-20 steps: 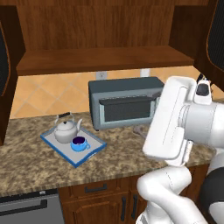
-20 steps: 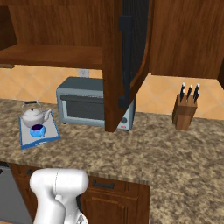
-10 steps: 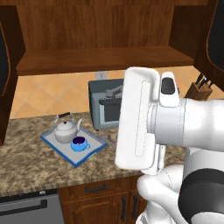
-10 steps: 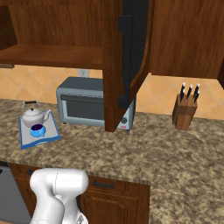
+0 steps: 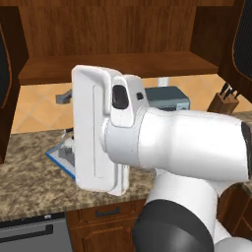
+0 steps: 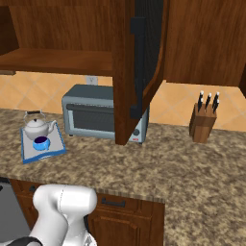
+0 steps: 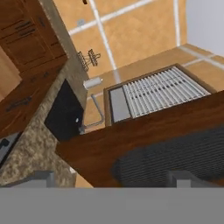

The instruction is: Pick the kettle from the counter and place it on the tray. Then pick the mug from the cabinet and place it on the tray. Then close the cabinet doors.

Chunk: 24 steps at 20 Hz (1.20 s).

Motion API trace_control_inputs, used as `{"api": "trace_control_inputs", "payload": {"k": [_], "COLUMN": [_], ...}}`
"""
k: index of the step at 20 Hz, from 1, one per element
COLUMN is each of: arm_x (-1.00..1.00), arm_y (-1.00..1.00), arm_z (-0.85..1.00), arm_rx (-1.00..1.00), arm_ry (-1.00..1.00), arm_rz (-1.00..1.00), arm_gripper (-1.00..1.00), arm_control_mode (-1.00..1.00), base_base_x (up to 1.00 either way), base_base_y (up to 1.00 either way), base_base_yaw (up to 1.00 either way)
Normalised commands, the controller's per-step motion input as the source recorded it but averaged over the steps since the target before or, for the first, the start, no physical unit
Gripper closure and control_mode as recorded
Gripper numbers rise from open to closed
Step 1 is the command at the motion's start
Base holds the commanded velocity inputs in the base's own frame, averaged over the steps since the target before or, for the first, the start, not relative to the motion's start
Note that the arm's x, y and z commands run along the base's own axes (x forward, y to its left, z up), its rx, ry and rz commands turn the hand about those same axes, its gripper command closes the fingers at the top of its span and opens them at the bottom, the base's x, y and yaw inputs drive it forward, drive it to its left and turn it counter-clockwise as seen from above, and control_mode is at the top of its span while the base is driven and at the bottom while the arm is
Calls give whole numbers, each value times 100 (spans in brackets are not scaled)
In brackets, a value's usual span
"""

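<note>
- The gripper (image 7: 109, 177) is standing spread wide with nothing between its jaws, its two dark tips rising at the bottom of the hand view.
- Directly ahead of the tips, one of the cabinet doors (image 7: 148, 148) is lying very close, wooden frame and dark mesh panel both near; which door, and where its handle is, I cannot tell from that view.
- In the right base view a cabinet door (image 6: 139, 67) is hanging swung out over the counter (image 6: 144, 168), its black bar handle facing the room.
- The kettle (image 6: 37, 127) and the mug (image 6: 41, 142) are both sitting on the tray (image 6: 56, 150), well off from the tool, so shutting the doors looks like the remaining job.
- The toaster oven (image 6: 91, 117) is standing just behind the open door; the knife block (image 6: 202, 126) is well clear.
- Risks, as I judge them: the open tips snagging the mesh rather than the frame; a push landing too near the hinge and stalling; the bulky forearm (image 5: 162, 147) clipping the door's edge as it swings.
</note>
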Motion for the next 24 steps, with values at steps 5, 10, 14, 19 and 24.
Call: {"api": "trace_control_inputs", "payload": {"k": [5, 10, 14, 19, 24], "arm_x": [-28, -28, 0, 0, 41], "arm_y": [50, 52, 62, 51, 37], "arm_z": [8, -3, -6, -9, -18], "arm_rx": [-14, -2, 0, 0, -2], "arm_ry": [-17, -10, -4, -5, 0], "arm_rz": [1, 0, 0, 0, 0], "arm_gripper": [-100, -100, -100, -100, -100], "arm_control_mode": [-100, -100, -100, -100, -100], "base_base_x": [0, 0, 0, 0, 0], "base_base_y": [0, 0, 0, 0, 0], "base_base_yaw": [0, 0, 0, 0, 0]}}
